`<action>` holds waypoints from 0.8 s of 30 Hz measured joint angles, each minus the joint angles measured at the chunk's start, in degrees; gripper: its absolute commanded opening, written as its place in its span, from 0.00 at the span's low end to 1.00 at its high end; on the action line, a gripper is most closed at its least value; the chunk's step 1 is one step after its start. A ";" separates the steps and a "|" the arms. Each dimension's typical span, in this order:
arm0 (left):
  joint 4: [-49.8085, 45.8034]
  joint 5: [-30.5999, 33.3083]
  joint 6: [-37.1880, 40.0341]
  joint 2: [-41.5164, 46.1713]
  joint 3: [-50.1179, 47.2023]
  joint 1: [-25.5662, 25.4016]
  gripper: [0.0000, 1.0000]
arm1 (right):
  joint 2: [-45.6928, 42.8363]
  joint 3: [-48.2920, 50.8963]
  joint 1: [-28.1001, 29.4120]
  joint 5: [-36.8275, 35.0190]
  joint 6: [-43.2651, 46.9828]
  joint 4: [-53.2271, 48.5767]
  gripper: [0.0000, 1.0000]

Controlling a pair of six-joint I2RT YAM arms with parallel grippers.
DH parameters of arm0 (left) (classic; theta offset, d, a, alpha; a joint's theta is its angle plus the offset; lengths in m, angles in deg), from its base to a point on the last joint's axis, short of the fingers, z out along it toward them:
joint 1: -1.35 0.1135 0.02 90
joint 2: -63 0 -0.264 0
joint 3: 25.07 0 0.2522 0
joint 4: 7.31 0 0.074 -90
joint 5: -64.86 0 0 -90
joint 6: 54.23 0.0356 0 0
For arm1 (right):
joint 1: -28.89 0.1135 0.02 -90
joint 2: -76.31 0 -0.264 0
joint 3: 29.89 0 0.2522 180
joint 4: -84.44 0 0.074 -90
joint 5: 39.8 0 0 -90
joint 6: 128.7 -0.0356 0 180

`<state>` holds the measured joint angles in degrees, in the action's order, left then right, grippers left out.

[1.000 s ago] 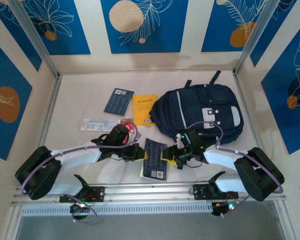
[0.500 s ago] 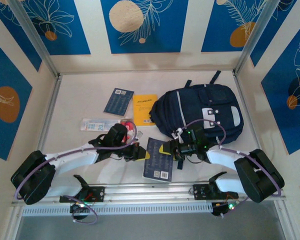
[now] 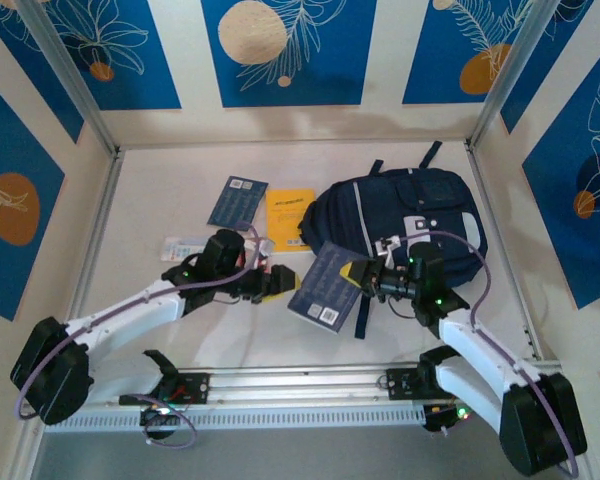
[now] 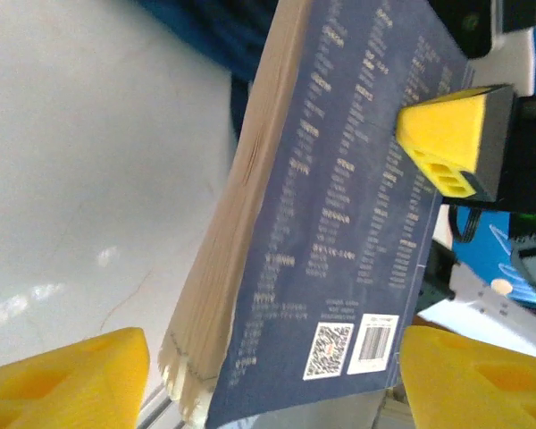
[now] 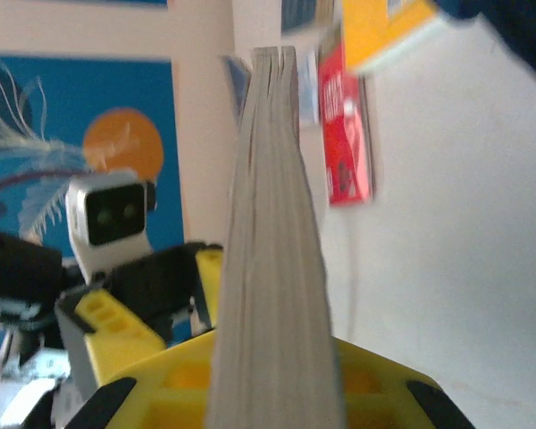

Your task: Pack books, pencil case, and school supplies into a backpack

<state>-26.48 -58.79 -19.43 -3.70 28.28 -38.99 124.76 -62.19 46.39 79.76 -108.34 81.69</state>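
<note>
The right gripper (image 3: 356, 272) is clamped on the edge of a navy book (image 3: 323, 286), which is held tilted over the middle of the table (image 3: 160, 190), just beside the backpack (image 3: 420, 215) lying toward the far right corner. The left gripper (image 3: 274, 283) is spread wide at the book's other end. A second navy book (image 3: 237, 203) and a yellow book (image 3: 288, 218) are laid flat left of the backpack.

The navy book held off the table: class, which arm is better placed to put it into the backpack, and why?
Right. The right gripper is shut on the navy book, next to the backpack; the left gripper stands open and lies farther from the backpack.
</note>
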 measured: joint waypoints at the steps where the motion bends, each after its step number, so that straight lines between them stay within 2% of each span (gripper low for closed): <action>1: -0.26 1.07 -0.61 0.35 1.18 0.13 0.80 | -1.31 -0.28 0.15 -2.91 -1.38 -0.35 0.03; 7: 1.53 5.68 -7.65 0.74 4.42 0.92 0.86 | -2.56 -5.11 1.31 -18.84 -8.41 -0.68 0.04; 11: 4.28 7.89 -13.92 0.46 4.94 0.98 0.87 | 0.04 -9.92 1.64 -25.46 -11.89 0.92 0.04; 18: 17.14 10.32 -24.11 -2.69 7.74 0.96 0.88 | 7.23 -20.04 2.80 -29.88 -16.33 4.85 0.05; 24: 29.29 11.47 -30.08 -6.73 9.73 0.79 0.77 | 9.44 -24.46 5.07 -31.34 -17.88 6.64 0.05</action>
<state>2.81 -47.31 -49.51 -10.43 38.01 -38.20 134.20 -86.65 51.46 48.42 -126.22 88.33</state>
